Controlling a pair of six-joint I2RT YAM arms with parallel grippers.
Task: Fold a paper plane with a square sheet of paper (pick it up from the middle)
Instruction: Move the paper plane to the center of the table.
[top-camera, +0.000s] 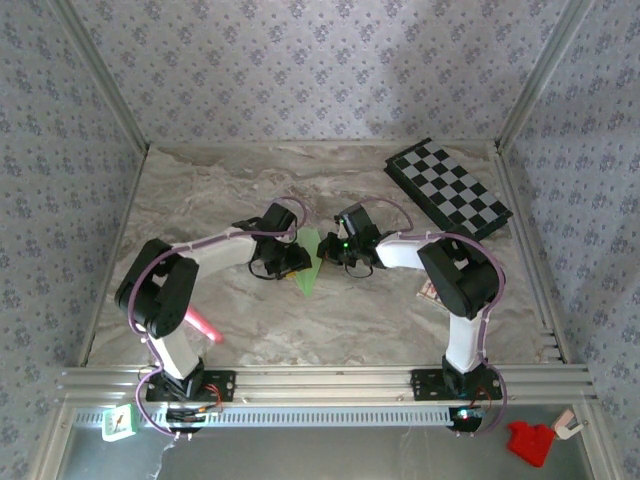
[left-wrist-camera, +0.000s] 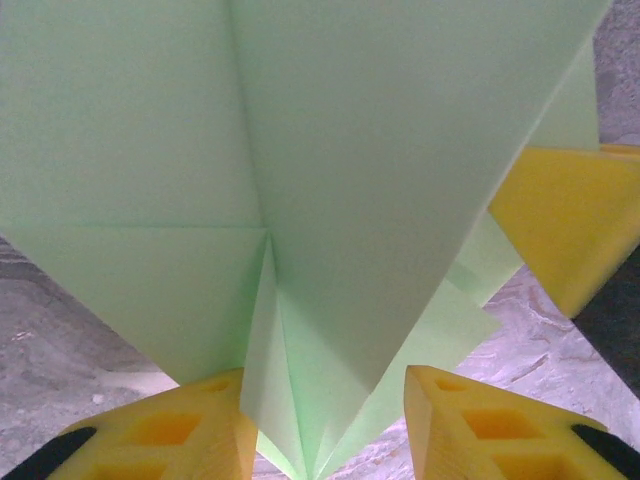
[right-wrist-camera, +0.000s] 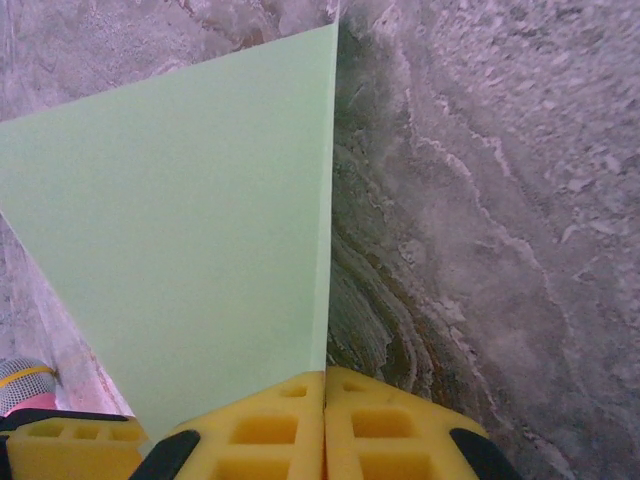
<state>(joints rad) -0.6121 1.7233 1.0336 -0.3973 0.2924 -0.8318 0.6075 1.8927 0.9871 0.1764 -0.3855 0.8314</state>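
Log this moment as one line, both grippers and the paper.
paper plane: between both grippers, mid table | left gripper: jaws apart, folded keel between them | right gripper: shut on paper plane

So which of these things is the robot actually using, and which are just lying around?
In use: paper plane, pinched by the right gripper; left gripper, open around it.
Lying about: chequered board, pink microphone, red plastic piece beyond the near rail.

Mid-table blocked: left arm (top-camera: 215, 245), right arm (top-camera: 410, 250) meet at paper plane (top-camera: 310, 264). Chequered board (top-camera: 450, 188) fills far-right corner; far-left tabletop (top-camera: 190, 190) free.
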